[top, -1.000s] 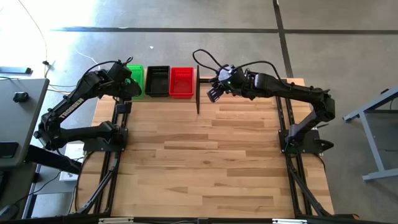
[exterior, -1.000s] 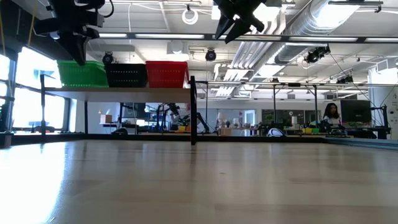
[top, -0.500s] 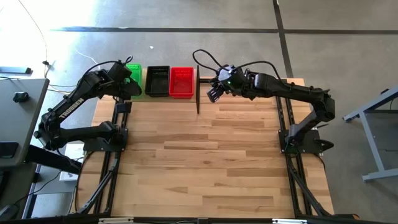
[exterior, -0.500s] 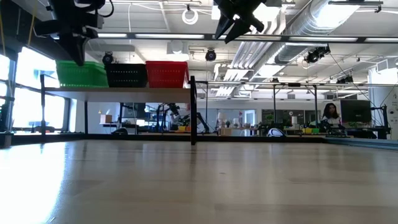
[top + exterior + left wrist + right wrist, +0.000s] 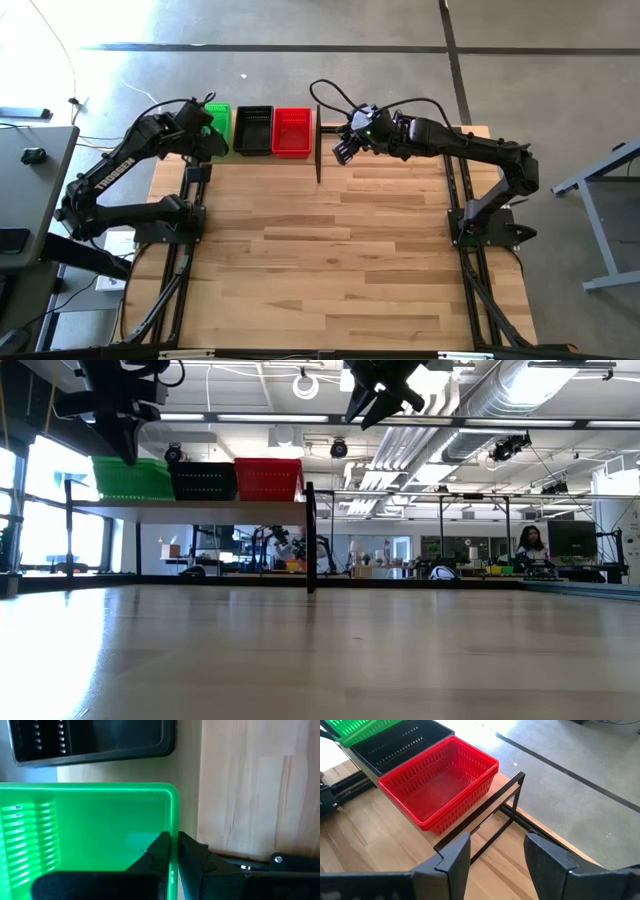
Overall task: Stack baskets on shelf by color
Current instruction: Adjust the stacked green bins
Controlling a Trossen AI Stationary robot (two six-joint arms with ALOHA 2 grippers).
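In the high view the shelf [image 5: 322, 127] sat at the table's [image 5: 330, 250] far edge, in the upper middle of the frame, carrying three baskets in a row: green basket [image 5: 219, 128] on the left, black basket [image 5: 253, 130] in the middle, red basket [image 5: 292, 131] on the right, each just beside the next. The left gripper [image 5: 172, 851] was at the green basket, its fingers pinched almost shut on the near wall, one inside and one outside. The right gripper [image 5: 345, 150] hung just right of the shelf post, beside the red basket, its fingers [image 5: 454, 855] partly open with nothing between them.
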